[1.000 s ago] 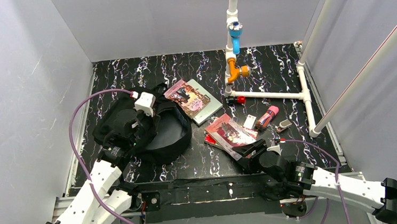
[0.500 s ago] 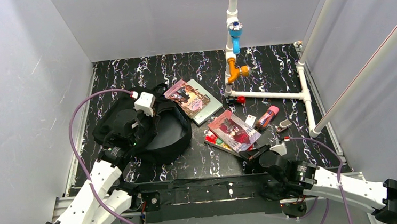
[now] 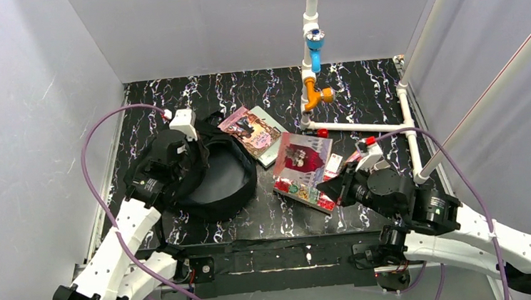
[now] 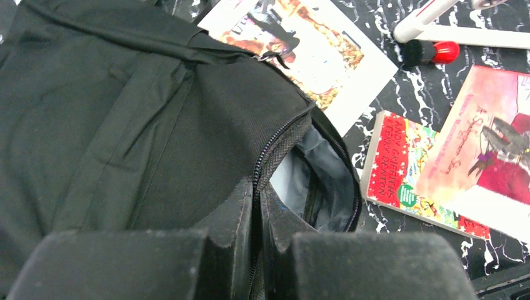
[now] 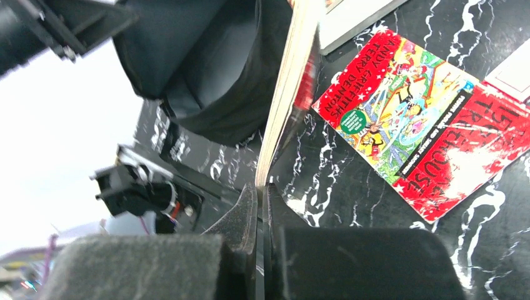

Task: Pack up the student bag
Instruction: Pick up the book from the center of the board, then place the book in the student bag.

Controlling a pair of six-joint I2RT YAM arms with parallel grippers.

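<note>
The student bag (image 3: 211, 179) lies at the left, a black backpack with its mouth unzipped and grey lining (image 4: 312, 181) showing. My left gripper (image 4: 259, 190) is shut on the bag's zipper edge and holds the mouth up. My right gripper (image 5: 261, 187) is shut on the corner of a thin pink book (image 3: 304, 152), which hangs tilted above the table just right of the bag. In the right wrist view I see that book edge-on (image 5: 294, 81). A red paperback (image 3: 303, 190) lies flat under it.
Another book (image 3: 258, 133) rests against the bag's far right side. A white pipe frame (image 3: 361, 127) with orange and blue fittings stands at the back right, a black fitting with a red knob at its foot. A small card (image 3: 333, 163) lies near the books. Grey walls enclose the table.
My right gripper closed on the thin pink book and raised it off the red paperback, carrying it up and away from the near edge. The left gripper shifted slightly back with the bag's edge.
</note>
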